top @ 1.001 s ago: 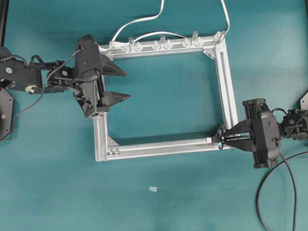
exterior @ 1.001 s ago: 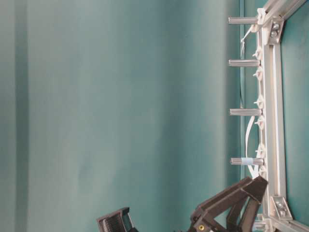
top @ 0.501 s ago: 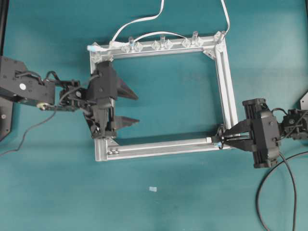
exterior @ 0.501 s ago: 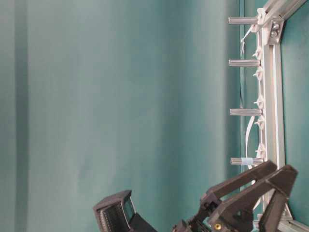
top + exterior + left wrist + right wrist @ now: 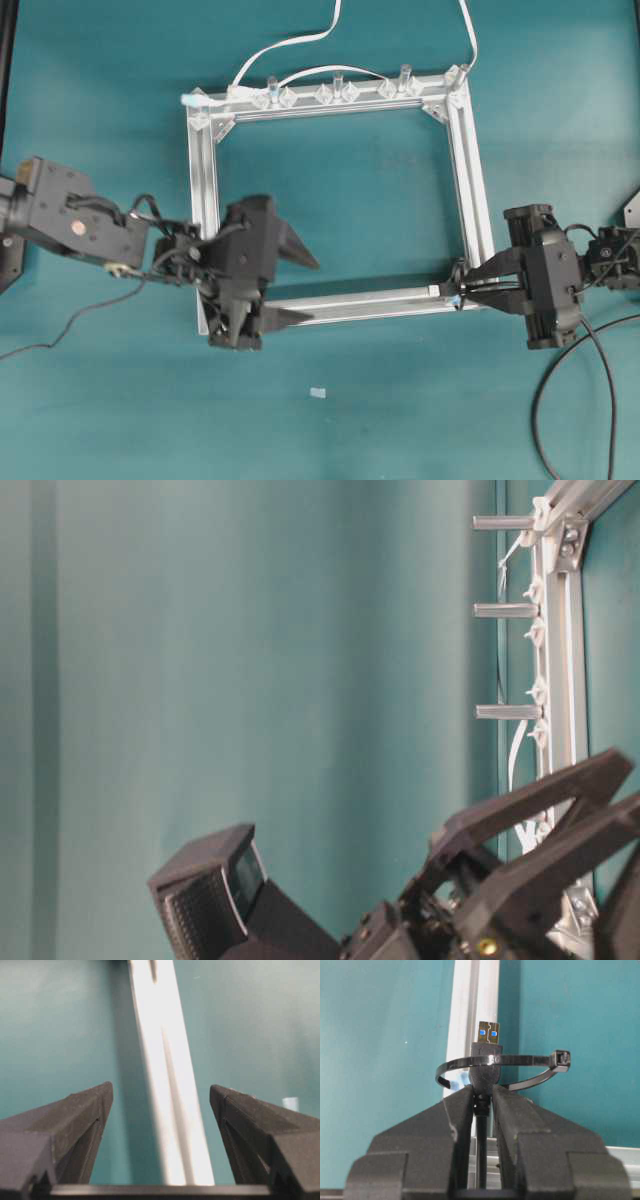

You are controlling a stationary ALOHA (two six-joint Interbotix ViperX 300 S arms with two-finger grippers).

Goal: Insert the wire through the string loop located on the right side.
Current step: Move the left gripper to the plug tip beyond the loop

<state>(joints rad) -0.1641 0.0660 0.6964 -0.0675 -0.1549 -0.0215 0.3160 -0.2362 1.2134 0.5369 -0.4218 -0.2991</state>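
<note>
- Poking through the string loop point(image 5: 500, 1067), the wire point(image 5: 485, 1067) shows its metal plug tip just past the thin dark band.
- The loop sits at the lower right corner of the metal frame point(image 5: 470, 180), seen from above, with a tiny pale-blue bit at its base.
- The right gripper point(image 5: 483, 1105) is pinching the wire just behind the plug, its two black fingers point(image 5: 512, 1110) pressed tight on it. The arm reaches in from the right edge, nearly level.
- The left gripper point(image 5: 295, 290) is spread wide with nothing in it. It hangs over the lower left corner of the frame, pointing right, with the bottom bar between its fingers.
- The table point(image 5: 350, 420) is covered in plain teal. A white flat cable point(image 5: 290, 45) runs along clear pegs on the frame's top bar.
- From table level, the left arm blocks the near corner, and the loop cannot be seen there.
- The rest of the wire trails off the bottom right edge.
</note>
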